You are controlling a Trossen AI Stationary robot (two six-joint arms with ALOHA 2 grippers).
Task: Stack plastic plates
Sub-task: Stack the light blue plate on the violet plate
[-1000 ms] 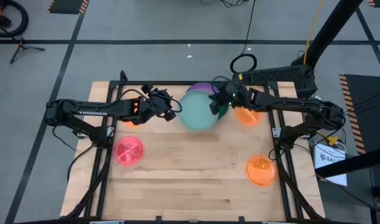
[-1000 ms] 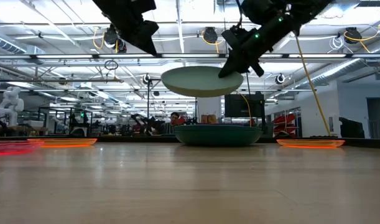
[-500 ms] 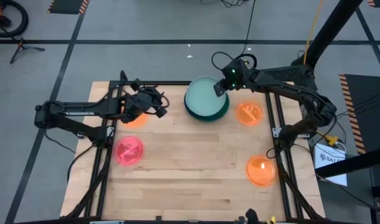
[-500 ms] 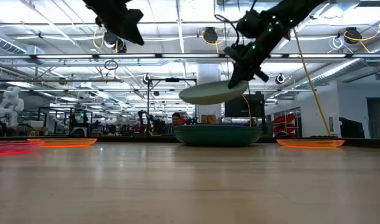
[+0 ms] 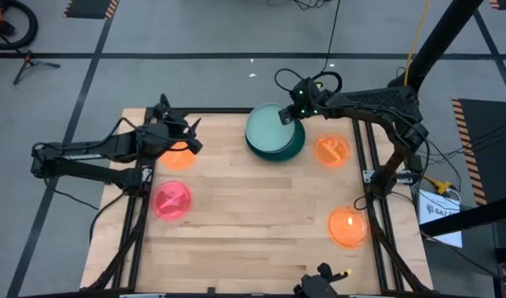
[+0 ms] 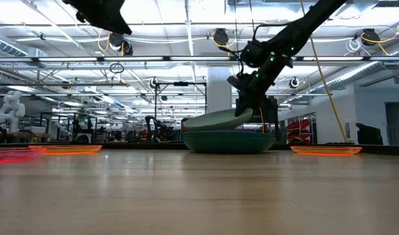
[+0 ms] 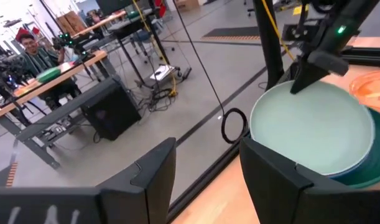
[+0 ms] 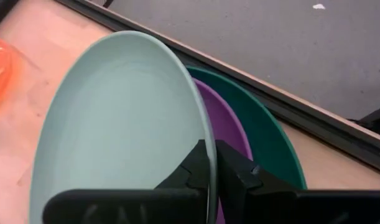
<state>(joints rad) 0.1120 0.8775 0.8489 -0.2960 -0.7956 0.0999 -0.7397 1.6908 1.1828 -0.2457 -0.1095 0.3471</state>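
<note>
You see a grey floor (image 5: 195,33) with dark lines around the wooden table (image 5: 253,240). Behind it, long ceiling lights (image 6: 186,16) and workbenches (image 7: 59,78) fill the hall.

A light wooden table (image 5: 253,232) was bounded by a black metal frame (image 5: 135,223). Grey floor (image 5: 195,33) marked with dark lines was seen around it. Beyond, a person (image 7: 29,51) was seated at a workbench (image 7: 50,78) (a black case (image 7: 112,112) stood beside it), and a cable loop (image 7: 233,126) lay on the floor.
</note>
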